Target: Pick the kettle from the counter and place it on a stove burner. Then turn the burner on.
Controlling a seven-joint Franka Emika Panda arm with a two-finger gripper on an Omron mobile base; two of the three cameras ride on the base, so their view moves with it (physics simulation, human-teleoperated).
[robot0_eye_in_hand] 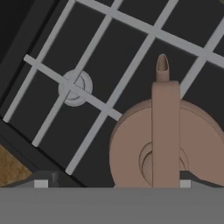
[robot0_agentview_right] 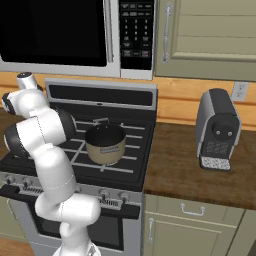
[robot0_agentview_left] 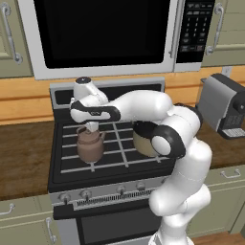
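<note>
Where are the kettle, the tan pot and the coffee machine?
kettle [robot0_agentview_left: 90, 146]: left base view, on its round body.
tan pot [robot0_agentview_right: 105, 145]: right base view, on its outer wall.
coffee machine [robot0_agentview_right: 218, 127]: right base view, on its front.

Arm: white Franka Panda, rising from the base, bent sharply at a dark elbow joint, forearm reaching left and forward.
Wrist: folded down, hand pointing straight downward.
Gripper [robot0_agentview_left: 92, 127]: directly above the kettle [robot0_agentview_left: 90, 145], at the top of its arched handle.
Fingers: grey tips [robot0_eye_in_hand: 41, 183] at the bottom of the hand view, one on each side of the handle; whether they press on it cannot be told.
</note>
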